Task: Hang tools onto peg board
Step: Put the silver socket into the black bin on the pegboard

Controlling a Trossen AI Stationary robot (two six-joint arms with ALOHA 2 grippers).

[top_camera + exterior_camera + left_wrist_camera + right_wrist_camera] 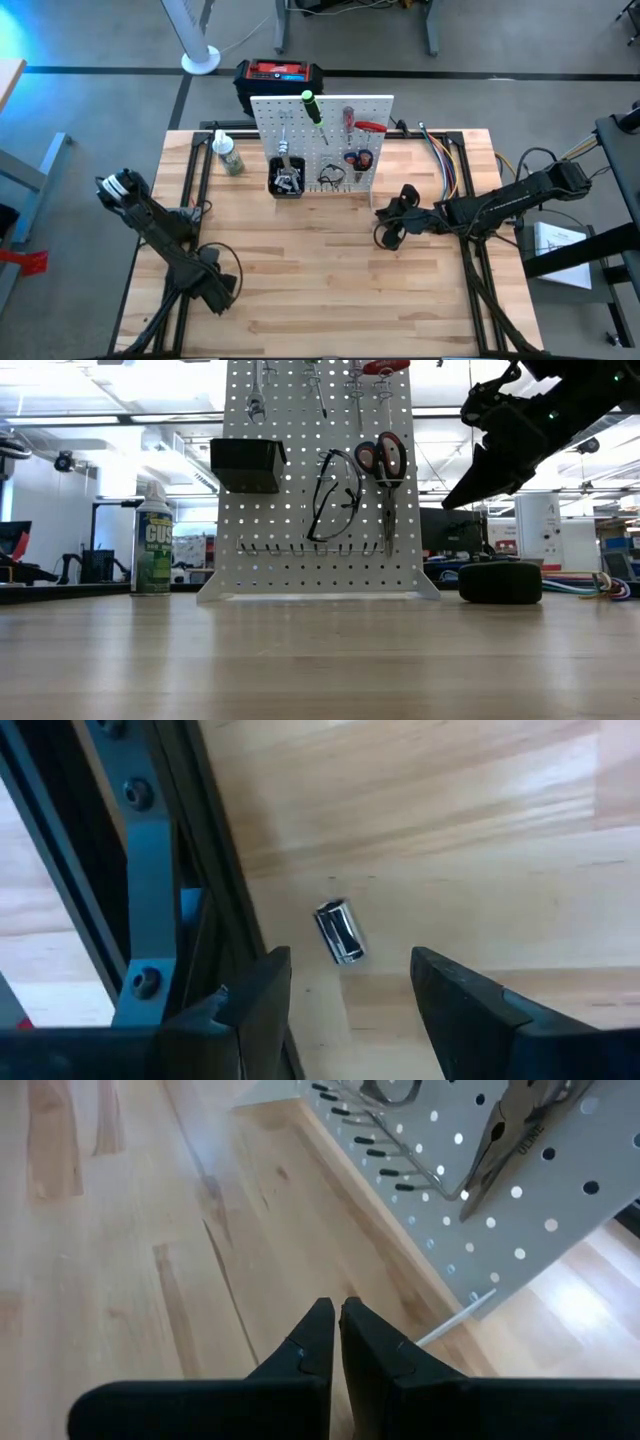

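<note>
The white peg board [322, 140] stands upright at the table's far middle. On it hang a green-handled screwdriver [312, 107], a red-handled screwdriver [348, 118], red-handled scissors [385, 460], a wrench [256, 390] and black-framed glasses [335, 500], beside a small black bin [287, 180]. A small shiny metal cylinder [340, 931] lies on its side on the wood, next to the black frame rail. My left gripper [350, 985] hangs open above it at the near left [215, 290]. My right gripper [335, 1330] is shut and holds nothing, raised in front of the board's right end [395, 215].
A green-labelled bottle [230, 157] stands left of the board. A red-and-black box [280, 80] sits behind it. A dark round object [500, 582] rests on the table under my right gripper. Coloured cables [445, 165] run along the far right. Bare wood fills the near middle.
</note>
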